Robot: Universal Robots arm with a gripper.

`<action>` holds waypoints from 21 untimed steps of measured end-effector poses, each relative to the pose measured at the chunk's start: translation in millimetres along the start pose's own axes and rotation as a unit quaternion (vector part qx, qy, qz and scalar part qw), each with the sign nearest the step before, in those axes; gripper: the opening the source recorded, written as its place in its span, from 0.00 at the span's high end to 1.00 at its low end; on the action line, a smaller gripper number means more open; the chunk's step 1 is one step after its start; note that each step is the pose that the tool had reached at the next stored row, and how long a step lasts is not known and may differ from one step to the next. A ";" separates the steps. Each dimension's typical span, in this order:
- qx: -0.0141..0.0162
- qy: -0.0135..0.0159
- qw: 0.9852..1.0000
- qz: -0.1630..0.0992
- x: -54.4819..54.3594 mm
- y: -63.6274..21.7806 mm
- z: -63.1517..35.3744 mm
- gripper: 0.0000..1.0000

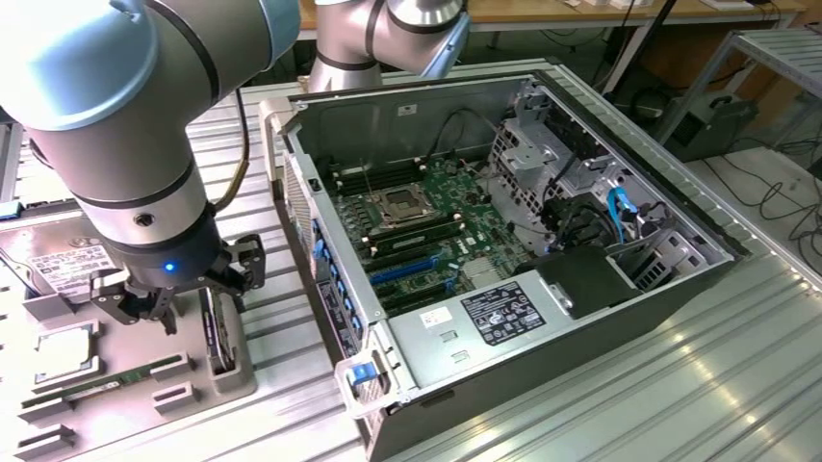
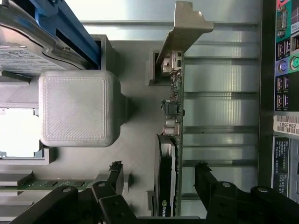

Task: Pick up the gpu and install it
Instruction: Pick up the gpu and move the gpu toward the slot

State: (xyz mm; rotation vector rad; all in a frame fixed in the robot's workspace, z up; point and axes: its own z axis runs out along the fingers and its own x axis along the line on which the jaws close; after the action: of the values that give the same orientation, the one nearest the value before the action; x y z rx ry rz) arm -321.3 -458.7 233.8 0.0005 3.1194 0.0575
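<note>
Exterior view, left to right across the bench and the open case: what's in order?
Order: hard drive → graphics card upright in its stand → processor socket → power supply label → blue cable.

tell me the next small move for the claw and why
Probably close the claw. Its open fingers line up on either side of the gpu, which stands on edge in its grey holder. They seem to hang above the card rather than around it, so closing now would likely miss.
</note>
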 end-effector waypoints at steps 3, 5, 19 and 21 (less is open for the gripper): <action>0.000 0.000 1.000 0.000 0.0 0.9 0.3 0.27; 0.000 0.000 1.000 0.000 0.0 5.8 0.6 0.27; 0.000 0.000 1.000 0.000 0.1 7.0 2.6 0.29; 0.000 0.000 1.000 0.000 0.1 7.0 2.6 0.42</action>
State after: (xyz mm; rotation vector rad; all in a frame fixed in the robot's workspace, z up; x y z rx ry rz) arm -321.4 -451.6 231.5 0.0007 3.1197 0.0575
